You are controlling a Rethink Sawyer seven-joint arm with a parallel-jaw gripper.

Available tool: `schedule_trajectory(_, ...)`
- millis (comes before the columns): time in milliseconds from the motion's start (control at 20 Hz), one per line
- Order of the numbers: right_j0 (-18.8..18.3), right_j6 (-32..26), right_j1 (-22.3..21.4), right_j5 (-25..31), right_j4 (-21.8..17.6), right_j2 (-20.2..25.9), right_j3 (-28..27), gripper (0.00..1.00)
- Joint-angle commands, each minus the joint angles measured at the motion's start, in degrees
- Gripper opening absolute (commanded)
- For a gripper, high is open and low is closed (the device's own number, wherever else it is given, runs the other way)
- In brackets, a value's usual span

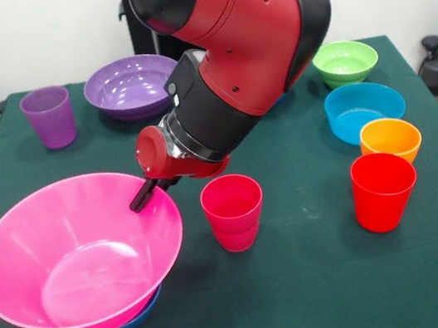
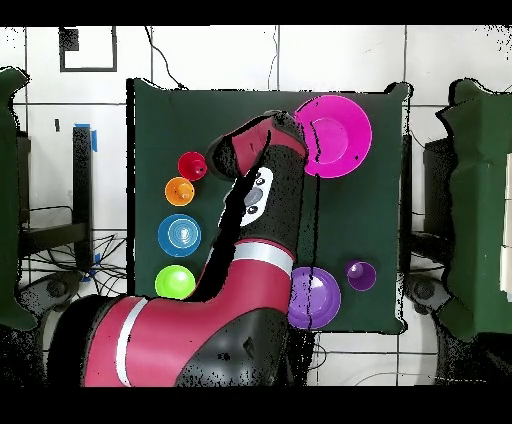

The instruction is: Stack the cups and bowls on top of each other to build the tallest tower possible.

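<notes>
The huge pink bowl (image 1: 79, 255) (image 2: 338, 135) sits tilted at the table's front left, on top of a blue bowl (image 1: 141, 315) that only peeks out beneath it. My gripper (image 1: 143, 195) (image 2: 291, 125) is at the pink bowl's far rim and looks shut on it; one black finger crosses the rim. The magenta-pink cup (image 1: 233, 210) stands upright just right of the bowl. The red cup (image 1: 383, 189) (image 2: 192, 165) stands at the right. The purple cup (image 1: 50, 116) (image 2: 361, 275) and the large purple bowl (image 1: 132, 84) (image 2: 315, 297) are at the far left.
The orange cup (image 1: 390, 138) (image 2: 179, 190), cyan bowl (image 1: 364, 108) (image 2: 179, 235) and green bowl (image 1: 345, 61) (image 2: 174, 282) line the right side. The small dark blue bowl peeks out beneath the pink bowl. My arm hides the table's middle in the overhead view.
</notes>
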Motion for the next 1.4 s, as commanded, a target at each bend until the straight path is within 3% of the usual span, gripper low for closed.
schedule_trajectory(50, 0.9, -14.3, -0.9, 2.7, -2.0, 7.2, -1.3, 0.00)
schedule_trajectory(1400, 0.3, -13.7, -1.5, 3.4, -1.3, 7.7, -0.3, 0.00)
